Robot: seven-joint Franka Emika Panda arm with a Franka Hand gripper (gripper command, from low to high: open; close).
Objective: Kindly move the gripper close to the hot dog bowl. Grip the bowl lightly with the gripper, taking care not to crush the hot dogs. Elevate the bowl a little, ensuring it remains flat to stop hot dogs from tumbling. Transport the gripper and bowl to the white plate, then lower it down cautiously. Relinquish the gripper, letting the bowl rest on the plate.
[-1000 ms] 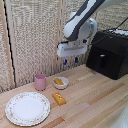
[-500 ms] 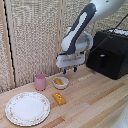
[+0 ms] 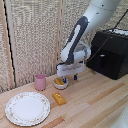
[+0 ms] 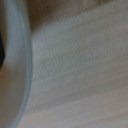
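1 pale wooden surface (image 3: 95, 102) with long straight grain carries everything in the exterior view. Behind it hangs a woven, reed-like screen (image 3: 35, 35) of fine vertical strands. At the exterior view's right sits a boxy black appliance (image 3: 111, 52) with a dark cable running up across its front.

Near the front, toward the exterior view's left, lies the white plate (image 3: 27, 108), large, round and flat, with a faint speckled pattern around its rim; nothing rests on it. Just behind it stands a small pink cup (image 3: 40, 82), cylindrical and smooth; what it contains cannot be seen. A yellow-orange rectangular block (image 3: 59, 98) lies flat on the wood between the plate and the hot dog bowl (image 3: 61, 84).

The bowl is small, shallow, round and white, standing on the surface near the screen, well apart from the plate and just beside the cup. Inside it the hot dogs (image 3: 60, 81) show as small orange-yellow oblong pieces.

The bulky white and dark grey arm (image 3: 80, 42) bends down over the bowl, and the claw (image 3: 67, 78) hangs at the bowl's edge under its flat white block. 2 dark fingertips show beside the bowl, and the fingers are spread, not pinching the rim.

The wrist view is blurred: a curved, pale grey-white rim (image 4: 22, 65), which may be the bowl's edge, arcs across light wood grain (image 4: 80, 65); the fingers are not clearly visible there.
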